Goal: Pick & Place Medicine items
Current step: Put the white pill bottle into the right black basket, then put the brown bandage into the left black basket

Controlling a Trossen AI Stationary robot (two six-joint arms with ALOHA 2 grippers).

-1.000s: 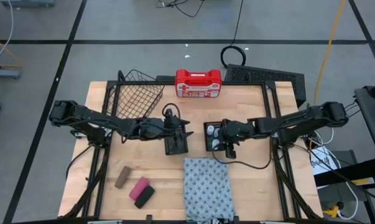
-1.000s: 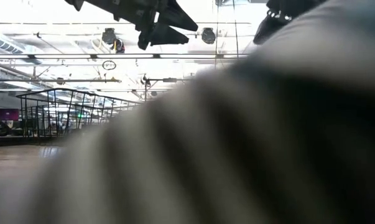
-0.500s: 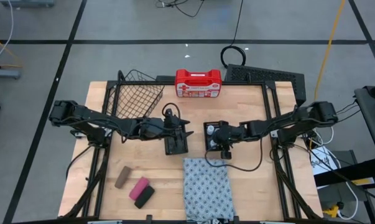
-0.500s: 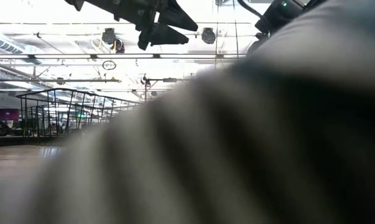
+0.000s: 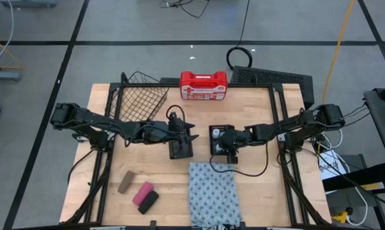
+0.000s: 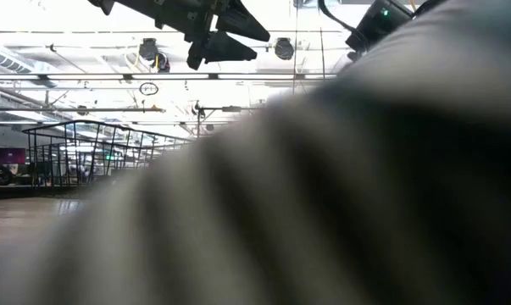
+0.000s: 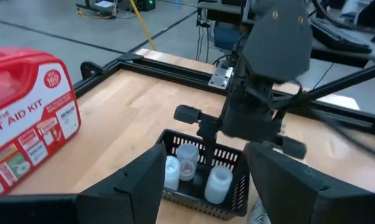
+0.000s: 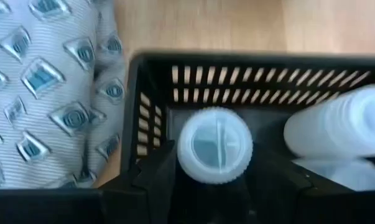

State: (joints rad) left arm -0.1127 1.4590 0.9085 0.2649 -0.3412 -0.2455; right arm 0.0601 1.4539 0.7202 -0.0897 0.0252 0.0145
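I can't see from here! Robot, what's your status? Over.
Right tool down in black tray, open around a white bottle. Left tool open, hovering empty. Nothing blocking.

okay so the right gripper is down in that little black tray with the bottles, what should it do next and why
Probably close the right gripper on the white bottle. The right wrist view shows that bottle upright in the black tray, sitting between the two spread fingers, with another bottle standing beside it. The fingers do not look clamped yet, so a gentle squeeze before lifting seems the sensible step. The left gripper waits nearby.
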